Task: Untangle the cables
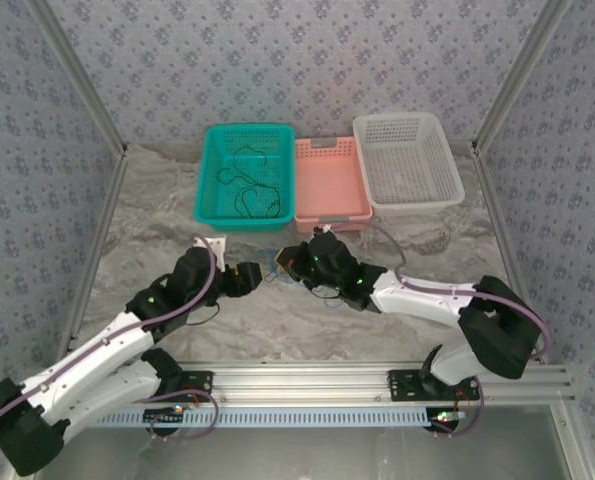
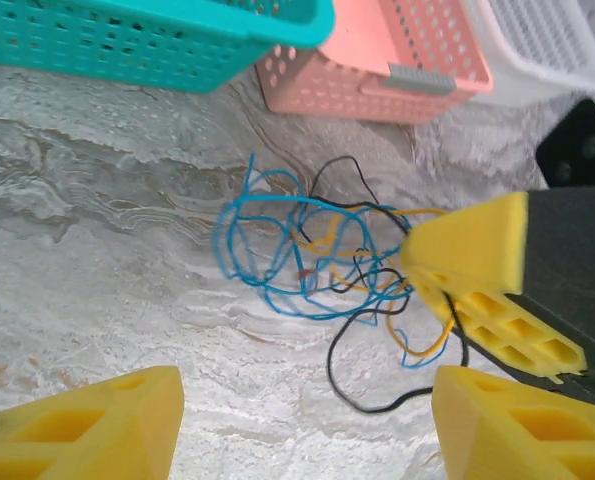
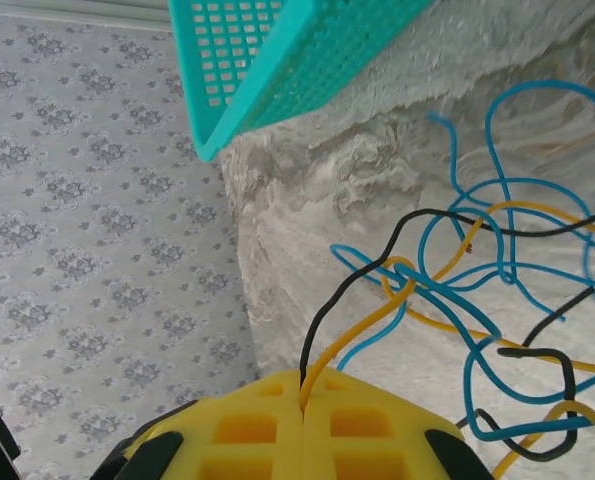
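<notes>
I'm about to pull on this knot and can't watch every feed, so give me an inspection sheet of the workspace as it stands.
Surface: marbled table, no spills or damage seen.
Job's things: tangled cables, blue, black and yellow, knotted on the table in front of the pink basket; loose black cables lie in the teal basket.
Clutter: nothing seen.
Grippers: left gripper open, short of the tangle; right gripper shut on one black and one yellow strand.
Cables: purple-grey arm cables run along both arms, no snag seen.
Surroundings: white basket beside the pink one, both empty; patterned walls.
</notes>
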Tool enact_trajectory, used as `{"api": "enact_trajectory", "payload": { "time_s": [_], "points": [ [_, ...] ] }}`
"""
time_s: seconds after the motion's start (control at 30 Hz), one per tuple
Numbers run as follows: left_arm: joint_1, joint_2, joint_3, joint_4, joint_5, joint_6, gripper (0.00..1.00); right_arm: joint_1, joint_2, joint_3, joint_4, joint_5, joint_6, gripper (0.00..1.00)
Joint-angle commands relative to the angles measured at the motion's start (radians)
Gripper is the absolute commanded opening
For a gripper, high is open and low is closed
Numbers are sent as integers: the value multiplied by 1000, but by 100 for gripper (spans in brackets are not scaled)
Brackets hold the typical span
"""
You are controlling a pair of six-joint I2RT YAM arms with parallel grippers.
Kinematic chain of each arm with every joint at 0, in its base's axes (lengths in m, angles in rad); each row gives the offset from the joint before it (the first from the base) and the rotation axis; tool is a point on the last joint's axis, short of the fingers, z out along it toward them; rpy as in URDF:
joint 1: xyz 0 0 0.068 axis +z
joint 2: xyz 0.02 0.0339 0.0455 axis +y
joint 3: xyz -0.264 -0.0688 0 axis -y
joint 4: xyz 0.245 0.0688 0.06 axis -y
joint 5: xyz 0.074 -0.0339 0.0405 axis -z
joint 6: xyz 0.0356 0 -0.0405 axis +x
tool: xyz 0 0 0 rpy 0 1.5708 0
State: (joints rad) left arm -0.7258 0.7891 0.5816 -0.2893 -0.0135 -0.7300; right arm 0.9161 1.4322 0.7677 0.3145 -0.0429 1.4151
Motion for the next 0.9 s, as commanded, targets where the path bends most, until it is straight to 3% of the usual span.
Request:
{"api": "enact_trajectory", "payload": {
  "time_s": [0.0,0.17,0.4,0.63,0.73,0.87],
  "points": [
    [24,11,39,-31,3,-101,67,-22,-49,-12,-81,-34,-170,0],
    [32,136,55,75,131,-179,65,-60,-80,-38,-97,-106,-233,0],
    [6,209,-12,326,241,-250,55,-78,-89,-49,-117,-137,-246,0],
    [-93,210,8,281,214,-52,43,-110,-85,-42,-132,-187,-228,0],
    [-105,222,-9,272,192,17,43,-120,-81,-20,-167,-216,-225,0],
    [-116,261,-27,315,174,72,51,-124,-64,19,-222,-251,-223,0]
  ]
}}
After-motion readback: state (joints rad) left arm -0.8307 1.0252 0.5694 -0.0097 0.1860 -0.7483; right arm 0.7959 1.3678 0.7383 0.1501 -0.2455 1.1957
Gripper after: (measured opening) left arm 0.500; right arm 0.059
